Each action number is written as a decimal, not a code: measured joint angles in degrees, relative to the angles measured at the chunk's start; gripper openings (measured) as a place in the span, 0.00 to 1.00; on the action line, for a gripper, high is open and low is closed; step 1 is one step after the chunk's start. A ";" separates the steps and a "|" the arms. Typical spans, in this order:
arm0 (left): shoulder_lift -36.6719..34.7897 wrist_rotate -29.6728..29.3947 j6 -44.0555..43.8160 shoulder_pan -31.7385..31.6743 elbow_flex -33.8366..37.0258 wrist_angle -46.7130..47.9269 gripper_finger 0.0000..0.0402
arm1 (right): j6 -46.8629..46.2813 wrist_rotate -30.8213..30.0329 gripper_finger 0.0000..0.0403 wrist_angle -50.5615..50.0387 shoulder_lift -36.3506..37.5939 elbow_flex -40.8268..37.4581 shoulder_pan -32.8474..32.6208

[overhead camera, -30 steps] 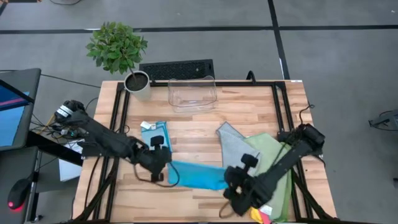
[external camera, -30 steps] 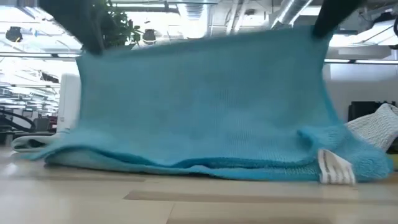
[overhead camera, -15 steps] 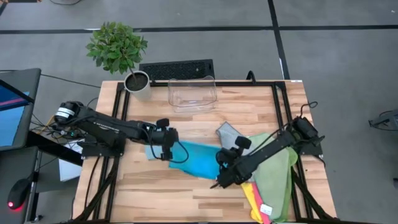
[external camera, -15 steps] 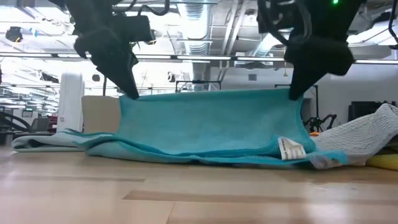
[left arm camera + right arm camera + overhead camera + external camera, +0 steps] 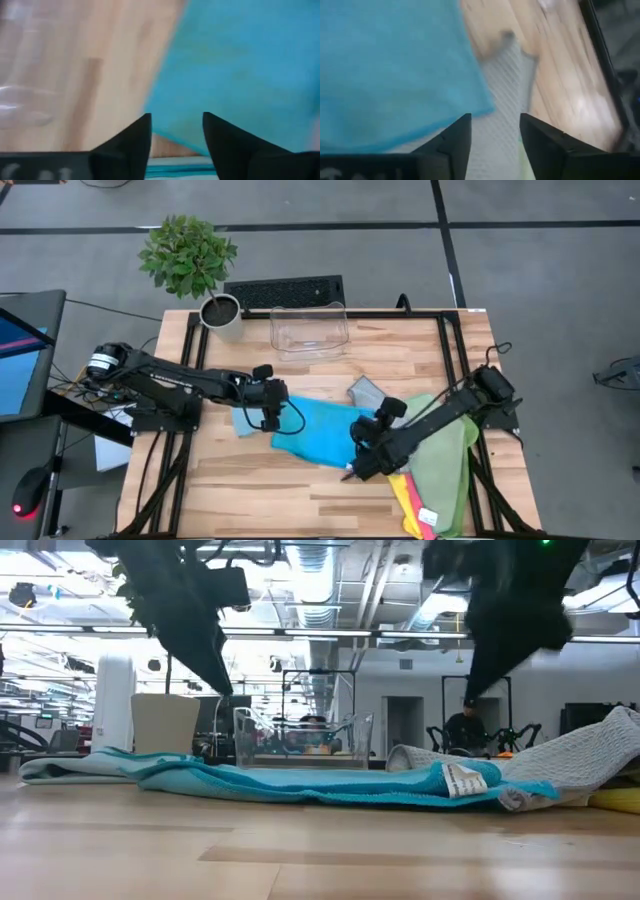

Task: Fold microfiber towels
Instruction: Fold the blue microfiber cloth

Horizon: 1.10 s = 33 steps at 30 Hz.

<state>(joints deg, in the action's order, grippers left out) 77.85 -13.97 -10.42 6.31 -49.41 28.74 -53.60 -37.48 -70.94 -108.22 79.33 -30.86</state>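
Observation:
A teal microfiber towel (image 5: 315, 432) lies folded and flat at the table's middle, its white tag (image 5: 462, 780) showing at its right end. My left gripper (image 5: 272, 416) hovers open just above the towel's left far corner (image 5: 165, 125). My right gripper (image 5: 360, 458) hovers open above its right corner (image 5: 480, 107). Neither has anything between its fingers. The teal towel's left end rests on a light blue towel (image 5: 243, 423), its right end on a grey towel (image 5: 366, 392).
A pale green towel (image 5: 447, 448) and yellow and pink ones (image 5: 405, 498) lie at the right near corner under my right arm. A clear plastic bin (image 5: 310, 330) and a potted plant (image 5: 222, 315) stand at the far edge. Bare wood lies along the near edge.
Both grippers carried the teal towel's raised edge toward the far edge and down, folding the towel over itself. Then both opened and let go. The edge has dropped flat onto the lower layer.

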 joint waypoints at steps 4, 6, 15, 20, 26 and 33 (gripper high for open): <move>-3.00 16.32 1.55 1.61 1.78 -7.04 0.47 | 6.54 -2.56 0.51 11.60 2.95 0.04 -4.70; -4.44 18.29 3.37 2.20 5.09 -13.15 0.47 | 9.62 -3.02 0.51 19.08 3.69 0.04 -5.36; -2.75 25.07 5.85 -3.13 19.52 -29.80 0.31 | 39.28 3.36 0.43 55.52 -3.53 -0.02 -0.26; -2.72 23.84 6.56 -4.00 22.47 -31.83 0.22 | 52.07 10.38 0.40 70.57 -8.00 0.09 4.42; -2.72 23.97 7.64 -4.00 23.76 -32.64 0.14 | 55.79 18.33 0.41 79.72 -14.58 0.60 8.68; -2.72 23.75 8.35 -4.00 24.26 -32.71 0.10 | 61.22 19.50 0.41 80.39 -21.32 5.64 10.39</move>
<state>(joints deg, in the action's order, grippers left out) 75.13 9.78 -2.07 2.31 -25.15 -3.97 7.62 -17.98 9.45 -129.54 84.97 -20.47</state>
